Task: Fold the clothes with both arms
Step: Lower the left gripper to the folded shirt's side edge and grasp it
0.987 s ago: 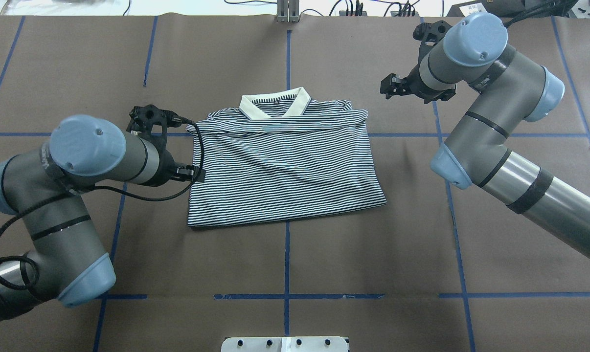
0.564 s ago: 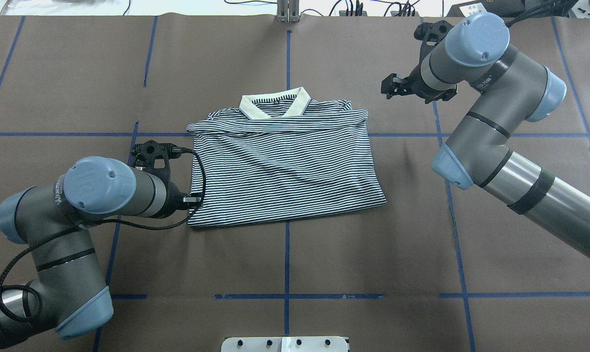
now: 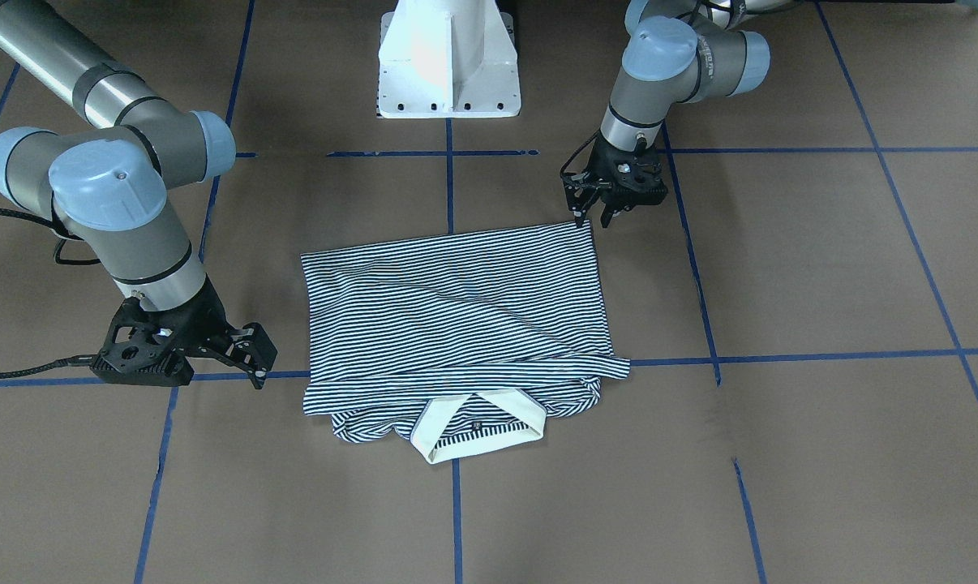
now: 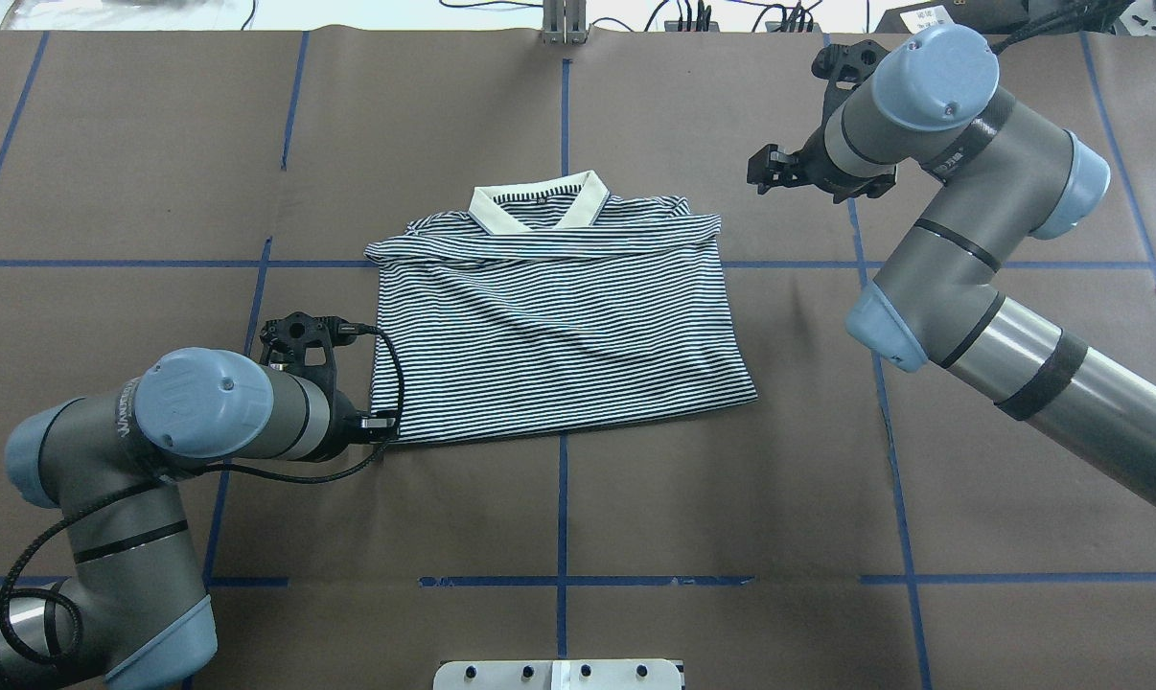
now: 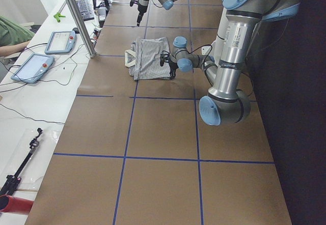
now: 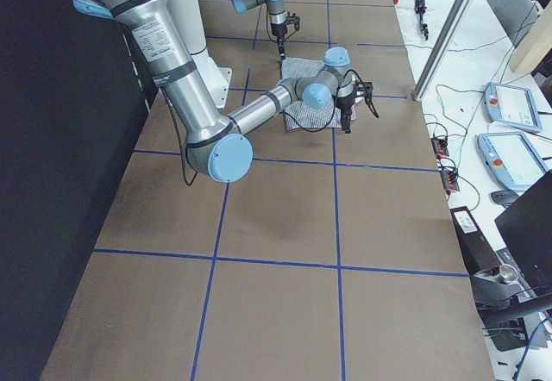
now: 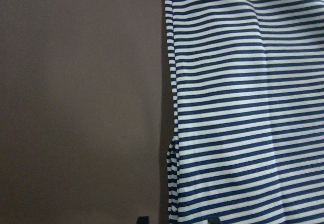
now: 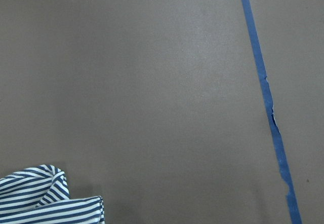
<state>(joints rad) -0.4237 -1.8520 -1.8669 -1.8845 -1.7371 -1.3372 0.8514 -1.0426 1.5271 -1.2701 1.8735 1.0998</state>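
The striped polo shirt (image 4: 559, 326) lies folded in a rough rectangle on the brown table cover, cream collar (image 4: 540, 203) at the far side. It also shows in the front view (image 3: 456, 316). My left gripper (image 4: 384, 422) is open at the shirt's near-left corner, also seen in the front view (image 3: 593, 219). In the left wrist view the shirt's edge (image 7: 243, 107) runs between the two spread fingertips. My right gripper (image 4: 762, 172) is open and empty, off the shirt's far-right shoulder, also seen in the front view (image 3: 255, 357). The right wrist view shows only a shirt corner (image 8: 50, 198).
Blue tape lines (image 4: 562, 508) grid the brown cover. The robot's white pedestal (image 3: 448, 65) stands at the near edge. A metal post (image 5: 76, 16) and teach pendants (image 5: 33, 67) are beyond the table's far side.
My left gripper has moved along the shirt's left edge toward the robot, from mid-edge to the near-left corner. The right arm has hardly moved. The shirt lies as before.
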